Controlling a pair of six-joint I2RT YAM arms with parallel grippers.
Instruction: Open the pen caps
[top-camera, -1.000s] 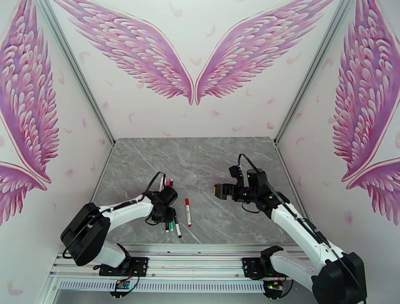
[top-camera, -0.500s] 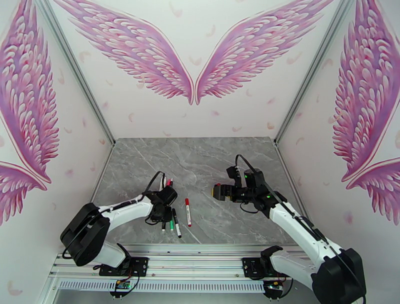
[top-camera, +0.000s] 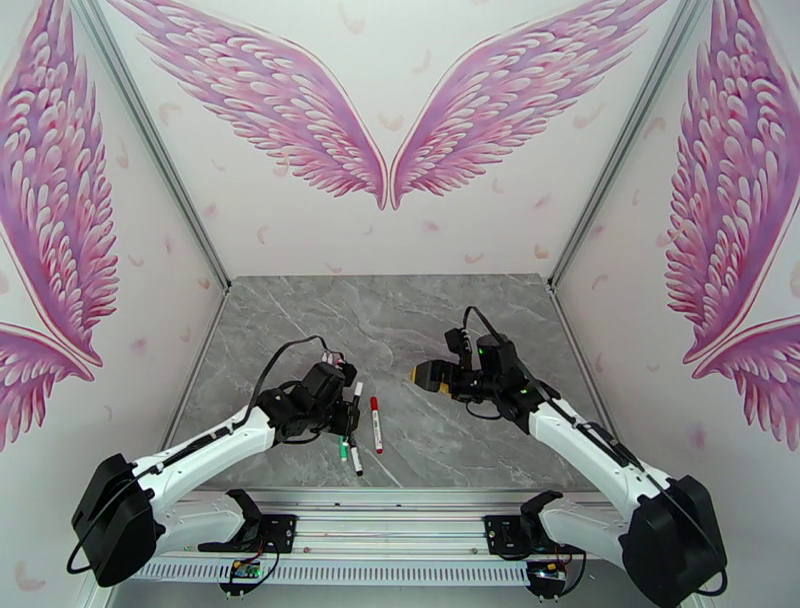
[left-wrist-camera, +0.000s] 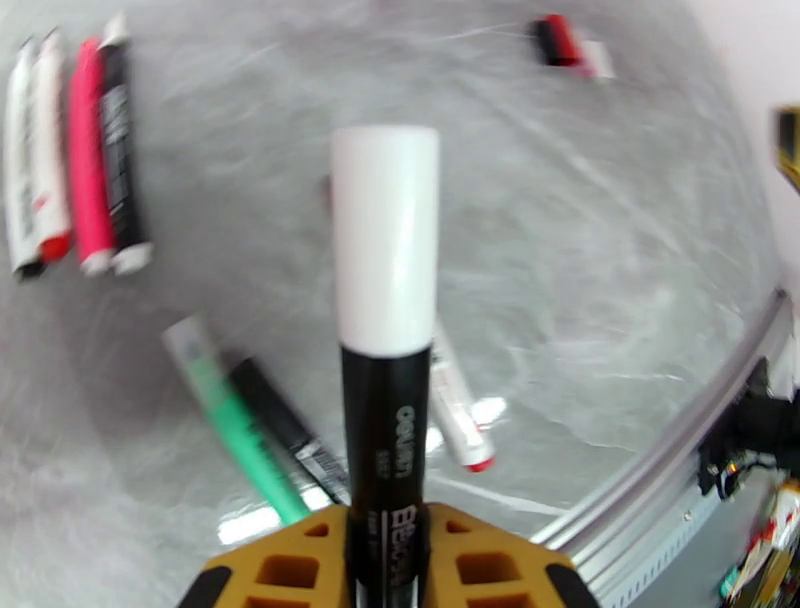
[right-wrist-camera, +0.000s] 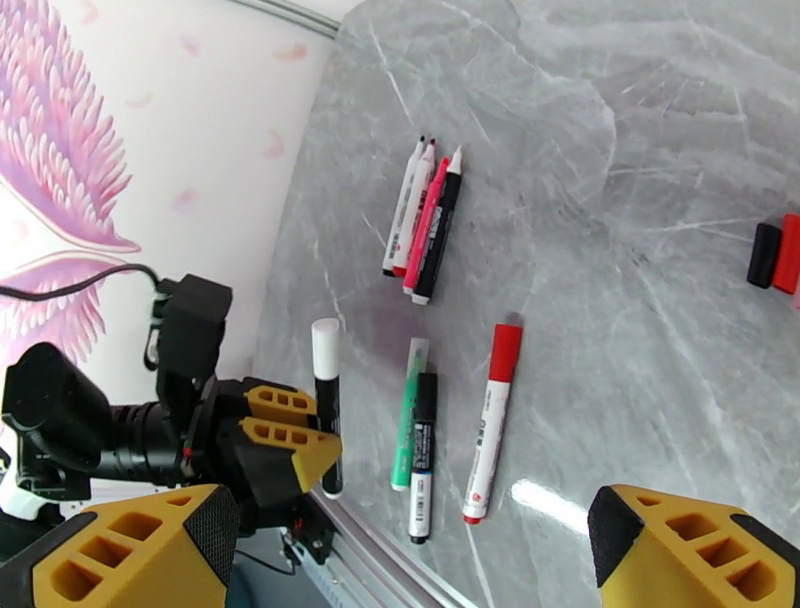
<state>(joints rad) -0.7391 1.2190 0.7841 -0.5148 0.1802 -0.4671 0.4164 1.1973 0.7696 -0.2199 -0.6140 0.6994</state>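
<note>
- 4 pen caps lie off their pens: a loose black cap, a loose red cap, a loose pink cap and a loose white cap. They rest side by side on the grey marble table, well apart from the pens.
- A fitted red cap sits on one end of a red pen with a white barrel. This pen lies flat near the table's near edge.
- Just beside that pen lie a green pen and a black pen, close together and roughly parallel.
- Farther along the table, 4 pens are packed in a tight row: 2 white, 1 pink and 1 black.
- The left gripper is pinched tight on the black part of a black-and-white pen, which it holds above the table. The white end sticks out past the yellow fingers; I cannot tell which end is the cap.
- The right gripper has its jaws spread wide and holds nothing. It hangs over the table to the right of the red pen, pointing toward the left gripper.
</note>
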